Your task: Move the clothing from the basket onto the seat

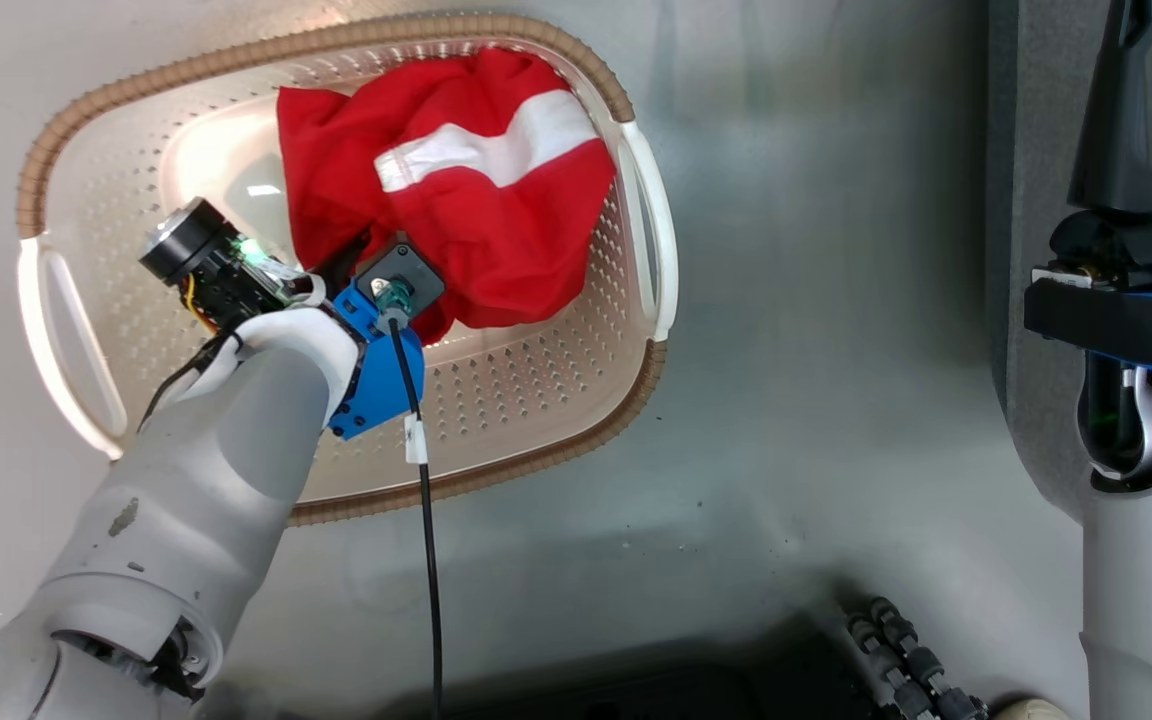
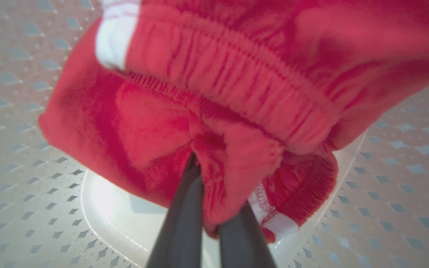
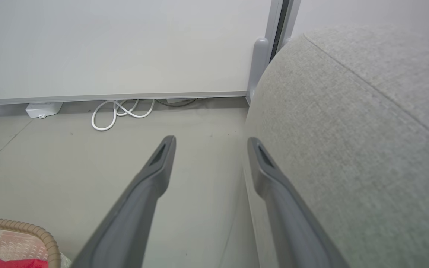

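Observation:
The cream basket [image 1: 651, 280] with a brown rim stands on the floor. In it lies the clothing [image 1: 496, 180], a crumpled red garment with a broad white stripe. My left arm reaches into the basket, and its gripper [image 2: 214, 193] is shut on a fold of the red clothing [image 2: 237, 96] near the elastic hem; its tips are buried in the fabric. My right gripper [image 3: 210, 145] is open and holds nothing, hovering beside the rounded edge of the grey seat [image 3: 348, 130]. In the head view the right gripper [image 1: 1121, 110] stands at the seat [image 1: 1041, 120] on the far right.
A coiled white cable [image 3: 117, 111] and a small white box [image 3: 43, 109] lie along the wall's base. Bare floor [image 1: 816, 350] separates basket and seat. A black cable [image 1: 426, 520] hangs from my left wrist. A black ribbed cable chain [image 1: 906, 660] sits at the bottom.

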Available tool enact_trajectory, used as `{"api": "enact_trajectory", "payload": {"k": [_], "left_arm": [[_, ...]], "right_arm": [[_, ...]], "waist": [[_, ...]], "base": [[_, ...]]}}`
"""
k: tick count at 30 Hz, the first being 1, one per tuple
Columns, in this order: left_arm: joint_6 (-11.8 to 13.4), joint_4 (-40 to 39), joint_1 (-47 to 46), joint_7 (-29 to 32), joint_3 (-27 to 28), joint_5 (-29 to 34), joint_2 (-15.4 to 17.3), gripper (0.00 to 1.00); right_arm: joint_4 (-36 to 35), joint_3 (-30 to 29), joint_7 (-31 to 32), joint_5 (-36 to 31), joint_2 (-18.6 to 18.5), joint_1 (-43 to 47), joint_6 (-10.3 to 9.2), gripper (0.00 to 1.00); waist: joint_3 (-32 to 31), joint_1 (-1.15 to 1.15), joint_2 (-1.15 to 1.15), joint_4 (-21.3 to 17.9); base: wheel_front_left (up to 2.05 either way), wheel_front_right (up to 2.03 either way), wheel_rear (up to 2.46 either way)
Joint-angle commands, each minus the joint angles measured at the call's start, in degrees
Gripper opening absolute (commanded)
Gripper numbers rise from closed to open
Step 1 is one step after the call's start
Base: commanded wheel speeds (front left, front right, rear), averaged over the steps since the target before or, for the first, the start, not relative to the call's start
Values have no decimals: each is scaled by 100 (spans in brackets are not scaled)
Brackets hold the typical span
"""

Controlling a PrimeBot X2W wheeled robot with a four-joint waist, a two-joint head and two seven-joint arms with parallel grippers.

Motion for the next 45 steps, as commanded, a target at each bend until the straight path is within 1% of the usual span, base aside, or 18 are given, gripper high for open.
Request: {"api": "enact_trajectory", "payload": {"k": [1, 8, 13, 16, 29, 33, 45], "left_arm": [[46, -2, 18, -86, -4, -23, -43, 0], [143, -100, 111, -415, 26, -192, -273, 0], [197, -250, 234, -481, 81, -323, -353, 0], [261, -588, 354, -503, 123, -428, -390, 0], [435, -1995, 1013, -505, 493, -627, -121, 0], [474, -2418, 1217, -506, 636, -643, -82, 0], [509, -3499, 1651, -507, 1057, -581, 24, 0]], "right_arm": [[28, -24, 0, -23, -39, -14, 1, 100], [100, -45, 0, -33, -83, 66, 1, 100], [153, -48, -1, -40, -121, 117, 1, 100], [227, -69, -1, -34, -155, 184, 1, 100], [471, -144, -1, -17, -159, 592, 1, 100], [546, -150, -1, -10, -138, 760, 1, 100], [778, -145, -1, 34, -56, 1316, 1, 100]], "waist": [[-137, 0, 0, 88], [-546, 0, 0, 316], [-842, 0, 0, 444], [-1156, 0, 0, 556], [-2298, 0, 0, 769], [-2677, 0, 0, 816], [-3788, 0, 0, 869]], "base": [[0, 0, 0], [0, 0, 0], [0, 0, 0], [0, 0, 0], [0, 0, 0], [0, 0, 0], [0, 0, 0]]}}
